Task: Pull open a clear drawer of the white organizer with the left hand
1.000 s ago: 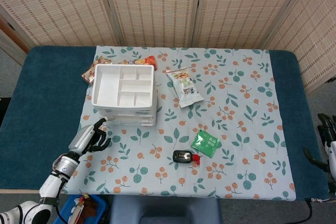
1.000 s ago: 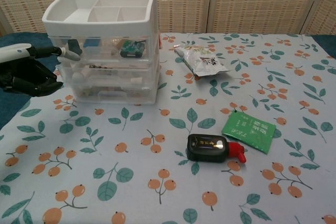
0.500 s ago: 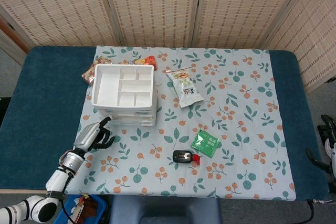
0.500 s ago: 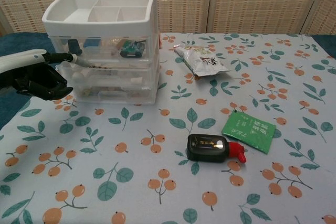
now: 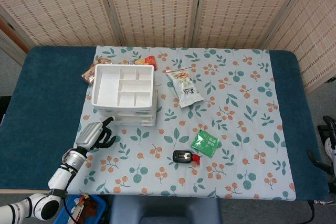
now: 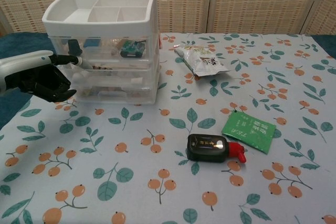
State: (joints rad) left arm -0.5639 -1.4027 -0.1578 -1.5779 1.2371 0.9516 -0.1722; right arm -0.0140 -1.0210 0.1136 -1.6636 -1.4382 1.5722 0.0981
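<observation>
The white organizer (image 5: 125,94) (image 6: 105,40) stands at the left of the floral cloth, with an open compartment tray on top and three clear drawers below, all pushed in. Small items show through the drawer fronts. My left hand (image 5: 93,135) (image 6: 41,80) hovers just left of the drawers' front, low over the table, holding nothing. Its dark fingers are curled in, and one finger stretches out to the left corner of the drawer stack, between the upper and middle drawers; contact is unclear. My right hand (image 5: 328,148) shows only partly at the right edge, off the table.
A snack bag (image 5: 185,85) (image 6: 202,60) lies right of the organizer. A green packet (image 5: 205,143) (image 6: 249,132) and a black bottle with a red cap (image 5: 185,156) (image 6: 212,148) lie nearer the front. Orange packets (image 5: 149,60) sit behind the organizer.
My left hand has moved forward and to the right, closing on the organizer; its outstretched finger now reaches the drawer fronts. The drawers have not moved.
</observation>
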